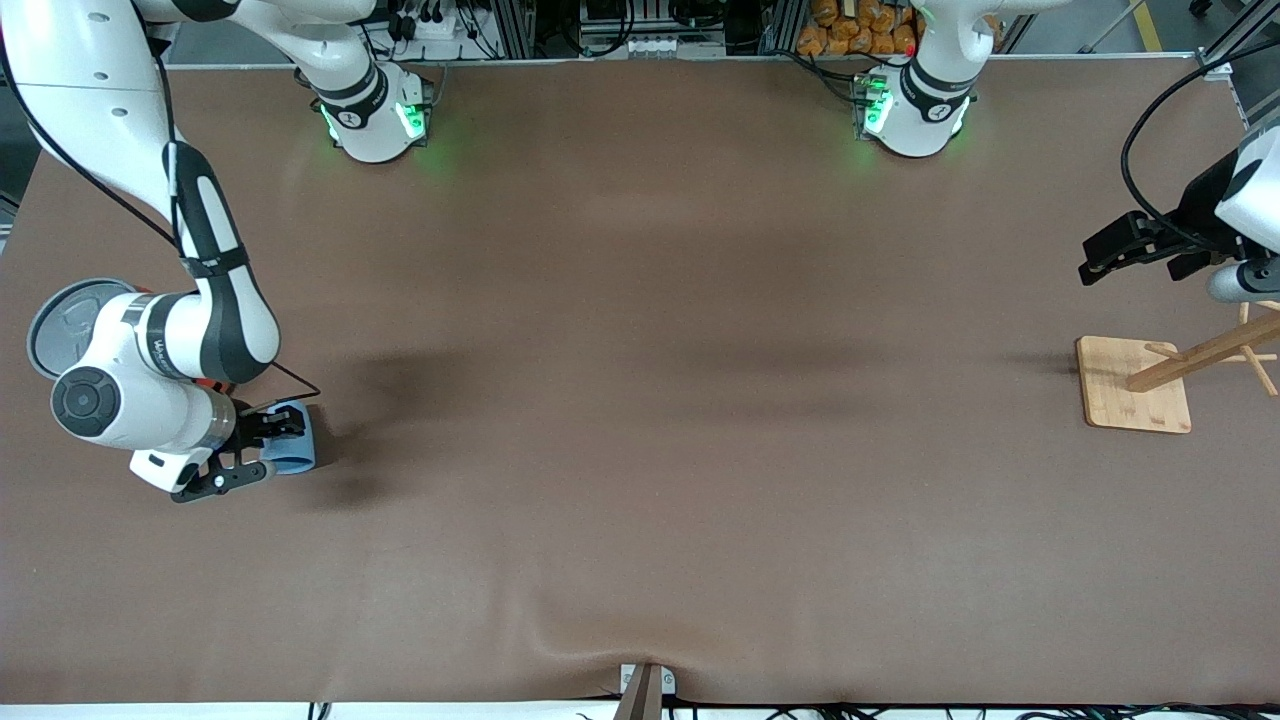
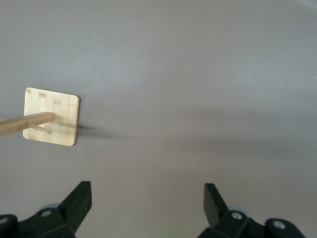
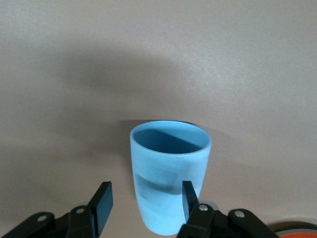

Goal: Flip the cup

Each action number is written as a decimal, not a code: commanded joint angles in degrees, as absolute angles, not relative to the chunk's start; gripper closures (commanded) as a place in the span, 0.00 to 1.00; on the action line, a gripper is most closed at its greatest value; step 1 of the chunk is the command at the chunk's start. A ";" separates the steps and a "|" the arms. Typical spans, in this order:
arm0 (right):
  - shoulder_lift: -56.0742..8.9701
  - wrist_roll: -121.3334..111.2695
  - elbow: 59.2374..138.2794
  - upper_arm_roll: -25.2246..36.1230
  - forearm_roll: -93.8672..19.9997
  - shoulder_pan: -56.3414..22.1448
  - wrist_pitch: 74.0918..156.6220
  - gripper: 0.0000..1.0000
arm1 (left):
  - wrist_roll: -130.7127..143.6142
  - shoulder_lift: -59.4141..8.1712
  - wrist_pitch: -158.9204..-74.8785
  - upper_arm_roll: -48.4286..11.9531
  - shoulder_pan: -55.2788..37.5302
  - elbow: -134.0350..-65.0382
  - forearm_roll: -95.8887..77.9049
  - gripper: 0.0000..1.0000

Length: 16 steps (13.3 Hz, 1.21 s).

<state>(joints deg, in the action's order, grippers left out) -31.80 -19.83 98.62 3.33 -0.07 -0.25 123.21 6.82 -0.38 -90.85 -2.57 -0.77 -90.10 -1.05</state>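
My right gripper (image 1: 262,450) sits part open by the cup (image 3: 168,173) at the right arm's end of the table, flip not yet made, in my judgement; my left gripper (image 2: 147,198) waits wide open near the wooden stand (image 2: 52,116).

Brown table with a wooden stand and a can

A plain brown cloth covers the table (image 1: 640,400), rippling slightly at the edge nearest the front camera, where a small metal bracket (image 1: 645,685) sits at mid-width. Toward the left arm's end stands a wooden stand (image 1: 1110,395): a square pale base flat on the cloth, with a slanted post carrying short pegs rising from it. At the right arm's end is a can; the front view shows only part of its round grey lid (image 1: 55,320), and the right wrist view a sliver of orange. Orange packets (image 1: 860,30) are stacked off the table along its farthest edge
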 commanded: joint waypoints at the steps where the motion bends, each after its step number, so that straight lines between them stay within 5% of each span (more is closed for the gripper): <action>1: -30.85 -20.83 99.32 3.34 -0.26 -0.18 122.78 0.36 | 6.50 -0.79 -89.82 -2.72 -0.70 -89.03 -0.97 0.00; 16: -37.09 -21.88 99.84 3.34 -0.62 2.55 130.07 0.37 | 6.42 -0.88 -89.82 -2.72 -0.88 -88.95 -1.14 0.00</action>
<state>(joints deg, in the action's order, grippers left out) -34.02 -20.95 99.26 3.86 -0.21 1.54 126.93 6.82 -0.38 -90.85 -2.58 -0.82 -90.10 -1.05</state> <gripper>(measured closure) 0.366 0.000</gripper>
